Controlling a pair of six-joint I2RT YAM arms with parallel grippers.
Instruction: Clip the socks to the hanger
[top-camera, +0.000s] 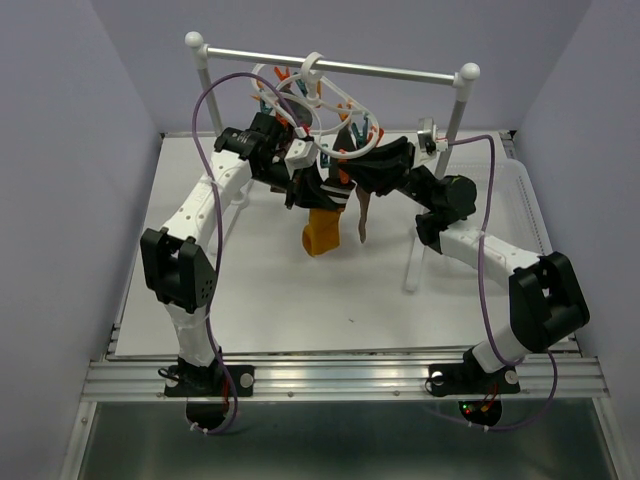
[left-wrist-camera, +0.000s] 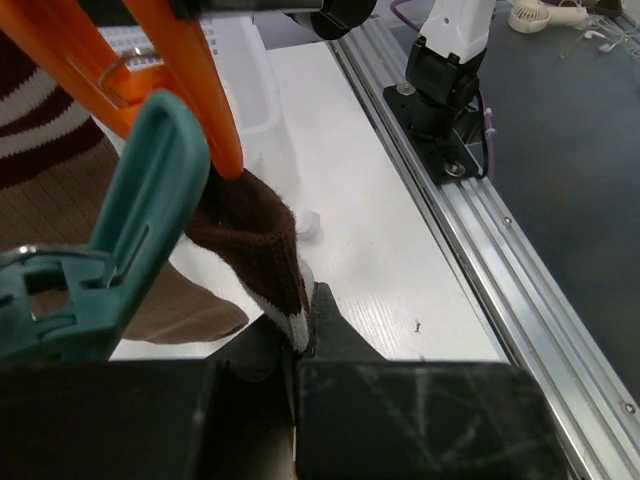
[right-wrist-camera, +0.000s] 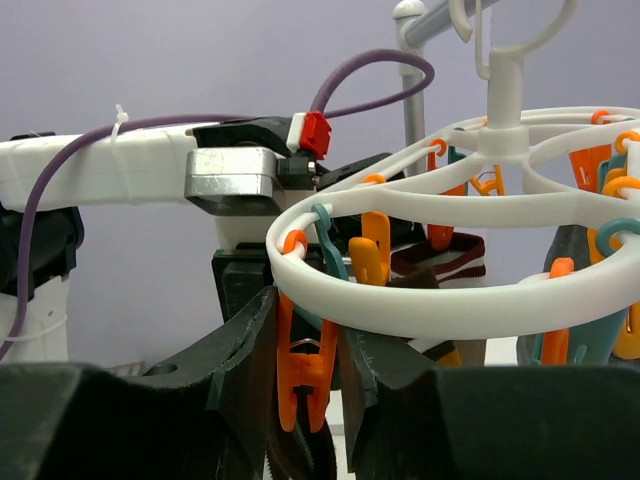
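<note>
The white ring hanger (top-camera: 335, 110) hangs by its hook from the rack's crossbar, with orange and teal clips round its rim (right-wrist-camera: 450, 310). My right gripper (right-wrist-camera: 307, 340) is shut on an orange clip (right-wrist-camera: 305, 375), one finger pressing each side of it. My left gripper (left-wrist-camera: 300, 335) is shut on the white-edged dark brown cuff of a sock (left-wrist-camera: 255, 245) and holds it up at the jaws of an orange clip (left-wrist-camera: 190, 80), beside a teal clip (left-wrist-camera: 140, 220). The held sock's mustard-orange lower part hangs from my left gripper, and a tan sock (top-camera: 362, 222) hangs from the hanger. A striped sock (right-wrist-camera: 440, 255) hangs behind.
The white two-post rack (top-camera: 400, 72) stands at the back of the white table (top-camera: 300, 310). Both arms (top-camera: 210, 200) (top-camera: 470, 240) reach in under the hanger from either side. A metal rail (top-camera: 340, 378) runs along the near edge.
</note>
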